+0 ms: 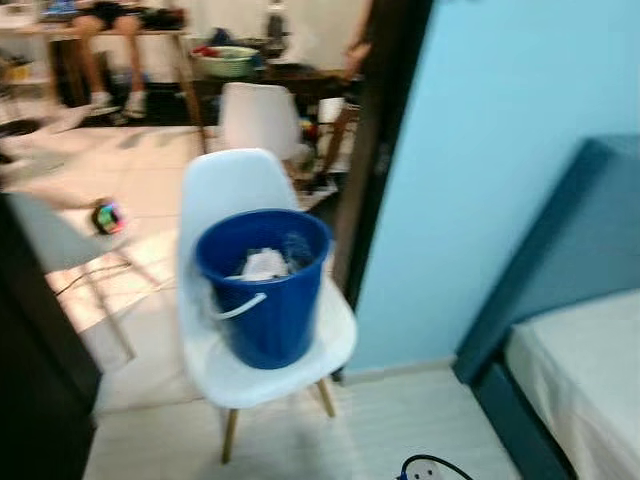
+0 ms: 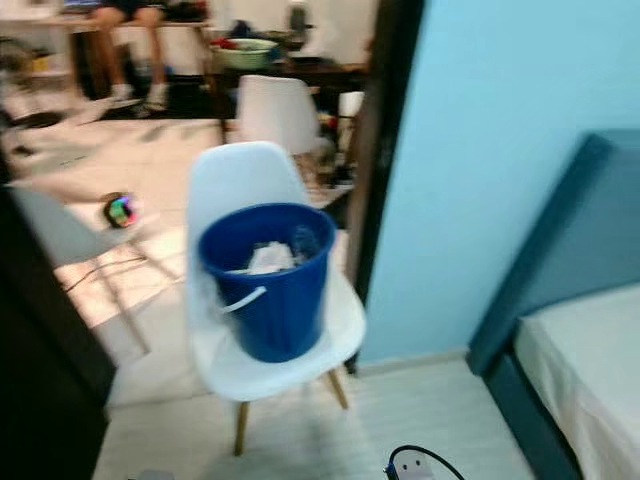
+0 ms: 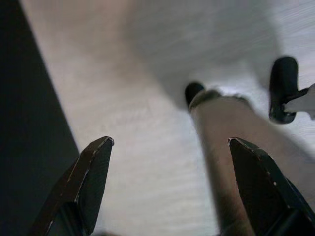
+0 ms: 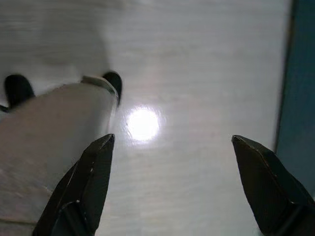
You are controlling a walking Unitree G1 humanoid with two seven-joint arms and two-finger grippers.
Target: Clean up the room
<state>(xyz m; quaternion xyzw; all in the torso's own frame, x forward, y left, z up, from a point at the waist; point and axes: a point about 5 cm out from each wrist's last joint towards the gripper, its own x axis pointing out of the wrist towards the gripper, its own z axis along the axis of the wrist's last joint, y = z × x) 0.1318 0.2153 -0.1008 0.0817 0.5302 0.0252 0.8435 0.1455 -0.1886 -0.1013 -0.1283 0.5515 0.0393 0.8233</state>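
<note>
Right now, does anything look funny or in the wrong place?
Yes. A blue bucket with crumpled white stuff inside sits on a white chair seat, not the floor. A colourful ball lies at the edge of a chair seat beyond the doorway.

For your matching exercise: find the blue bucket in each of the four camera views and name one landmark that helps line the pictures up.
Left eye view: blue bucket stands on the white chair, left of centre.
Right eye view: same bucket on the same chair seat, left of centre.
Left wrist view: not in it; pale floor.
Right wrist view: not in it; pale floor.
Shared landmark: the light blue wall.
</note>
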